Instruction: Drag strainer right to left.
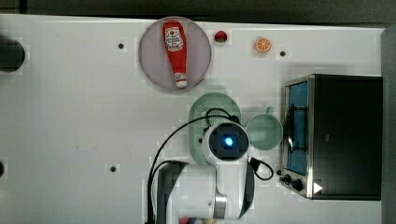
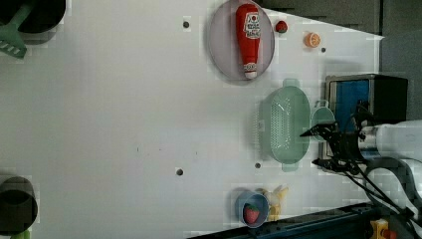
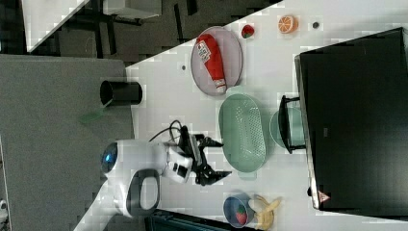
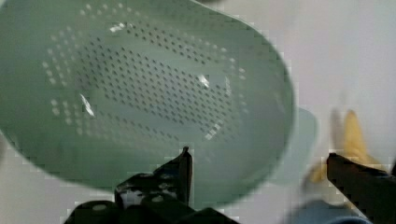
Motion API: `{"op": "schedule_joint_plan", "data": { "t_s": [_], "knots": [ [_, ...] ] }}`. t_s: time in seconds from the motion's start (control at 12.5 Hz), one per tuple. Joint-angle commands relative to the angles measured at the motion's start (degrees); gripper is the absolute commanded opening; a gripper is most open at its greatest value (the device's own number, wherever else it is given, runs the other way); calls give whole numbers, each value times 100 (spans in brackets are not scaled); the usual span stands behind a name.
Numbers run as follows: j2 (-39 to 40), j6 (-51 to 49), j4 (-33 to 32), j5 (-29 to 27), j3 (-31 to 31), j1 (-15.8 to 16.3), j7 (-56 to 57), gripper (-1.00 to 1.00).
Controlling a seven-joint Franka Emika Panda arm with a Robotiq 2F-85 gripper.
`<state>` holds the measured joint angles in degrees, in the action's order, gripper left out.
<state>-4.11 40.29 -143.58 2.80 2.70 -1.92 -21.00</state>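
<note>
- The strainer lies on the white table, a pale green oval dotted with small holes, its hollow facing up.
- In the left view it sits towards the table's right edge, just beside the green cup, which stands between it and the toaster oven.
- In the top view the robot arm covers much of the strainer, and the cup shows just to the right of the arm.
- The gripper hangs by the strainer's near end in the right view; its black fingers are spread wide and pinch nothing.
- In the wrist view the strainer lies below the camera, with one finger over its rim and the other finger well apart from it, outside the bowl.
- A grey plate carrying a red ketchup bottle lies near the table's far edge in the left view, beyond the strainer.
- A small red fruit and an orange slice sit near that same edge.
- A blue bowl holding a strawberry stands by the table's near edge, touching a banana.
- A green spatula rests in a dark pot at the left view's upper left corner.
</note>
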Motion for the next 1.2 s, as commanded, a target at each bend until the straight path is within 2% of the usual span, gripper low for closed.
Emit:
{"op": "schedule_joint_plan", "data": {
  "t_s": [0.08, 0.4, 0.72, 1.2],
  "knots": [
    [262, 740, 67, 27, 67, 59, -1351, 100],
    [1333, 2225, 69, 26, -44, 143, -1540, 100],
    [2100, 3053, 69, -10, -91, 226, -1947, 100],
    [2408, 3236, 83, -14, -182, 400, -2275, 100]
  ]
}}
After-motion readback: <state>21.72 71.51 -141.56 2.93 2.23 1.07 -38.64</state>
